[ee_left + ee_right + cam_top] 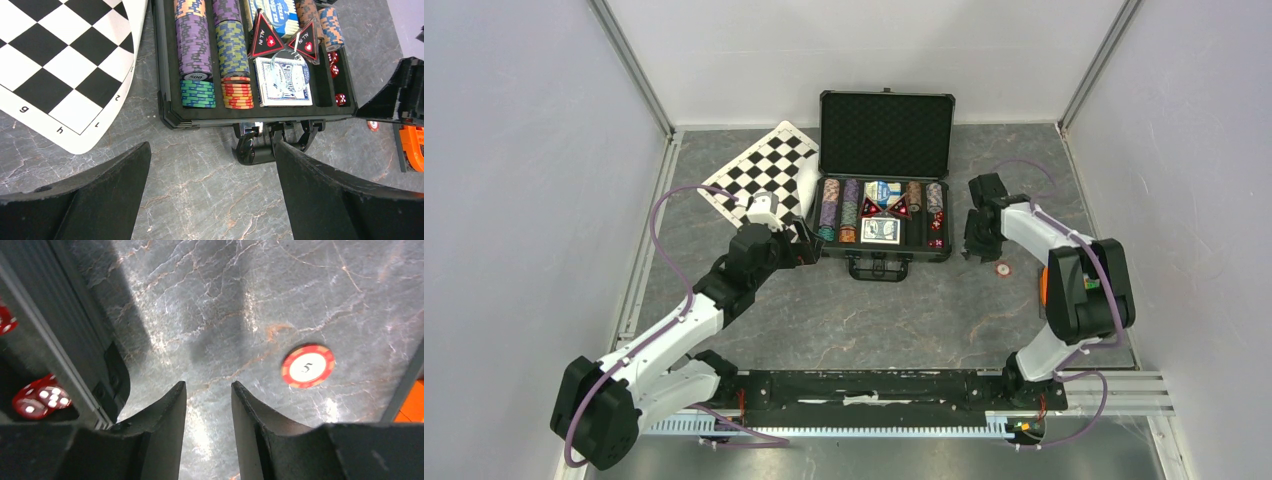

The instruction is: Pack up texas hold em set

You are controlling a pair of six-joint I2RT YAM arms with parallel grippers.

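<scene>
Our grey marbled worktop [874, 320], white-walled, carries the open case [886, 135] at its far edge; left tool [212, 150] gapes, right tool [207, 387] stands parted, empty.

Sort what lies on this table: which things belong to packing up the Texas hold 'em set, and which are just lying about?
Belongs to the job:
- open black case
- stacked chips
- card deck
- red dice
- triangular all-in markers
- loose red chip, outside the case

Just lying about:
- checkered board, left of the case
</scene>
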